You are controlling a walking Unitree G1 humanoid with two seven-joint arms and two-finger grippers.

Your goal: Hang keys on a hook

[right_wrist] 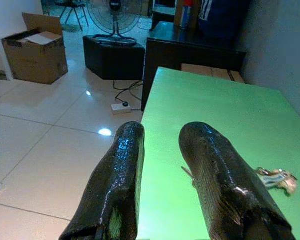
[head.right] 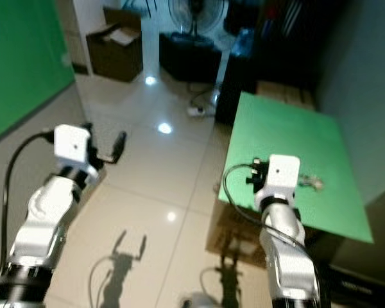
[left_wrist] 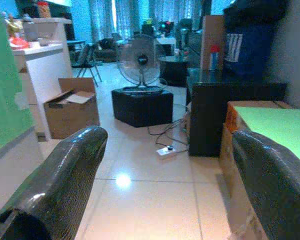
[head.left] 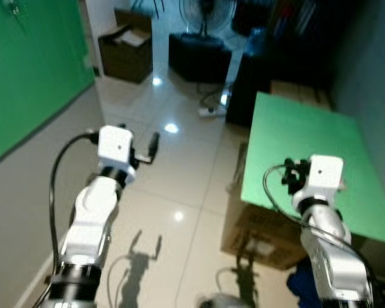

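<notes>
Keys [right_wrist: 276, 179] lie on the green surface [right_wrist: 215, 115], well below the right gripper [right_wrist: 162, 142], whose jaws stand narrowly parted and empty. The left gripper [left_wrist: 165, 165] hangs over the floor, jaws wide. Risk: so narrow a gap may nudge the keys toward the surface's edge instead of straddling them.

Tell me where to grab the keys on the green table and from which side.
Come from above with the right gripper. The keys lie flat on the green table, apart from the fingers, toward the wall-side edge. Pinch the bunched middle, probably; individual keys and any ring are too small to make out.
</notes>
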